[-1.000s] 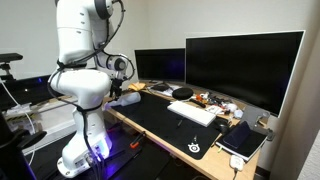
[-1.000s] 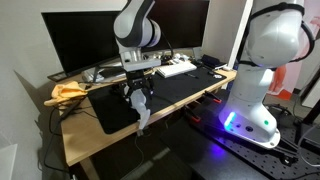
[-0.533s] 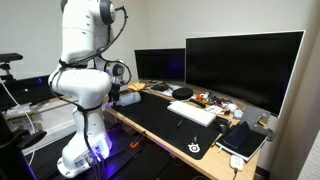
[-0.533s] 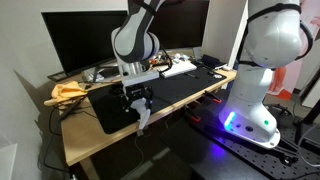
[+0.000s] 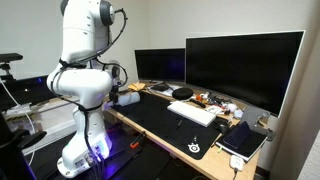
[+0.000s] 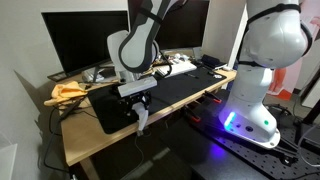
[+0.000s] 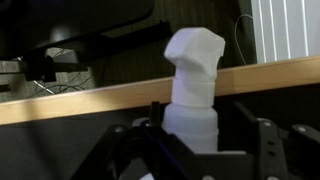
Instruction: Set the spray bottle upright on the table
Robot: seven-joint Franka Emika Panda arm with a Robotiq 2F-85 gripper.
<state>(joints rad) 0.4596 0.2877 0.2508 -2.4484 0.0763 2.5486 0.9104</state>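
Note:
The spray bottle [image 7: 193,85] is pale whitish plastic with a narrower spray head. In the wrist view it stands between the two dark fingers of my gripper [image 7: 195,138], which is closing on its body. In an exterior view the gripper [image 6: 138,104] is closing on the bottle [image 6: 141,121] at the front edge of the light-wood table [image 6: 92,142], over the near end of the black mat [image 6: 185,90]. In an exterior view the bottle [image 5: 129,99] shows beside the arm at the table's far left end.
Two large dark monitors [image 5: 240,65] stand along the back. A white keyboard [image 5: 193,113] lies on the mat, a dark notebook [image 5: 244,140] beside the mat and small clutter behind it. A yellow cloth [image 6: 68,92] lies at the table's end. The robot base [image 6: 255,100] stands beside the table.
The arm has swung a little and the gripper has sunk slightly toward the table's front edge, now closing on the bottle.

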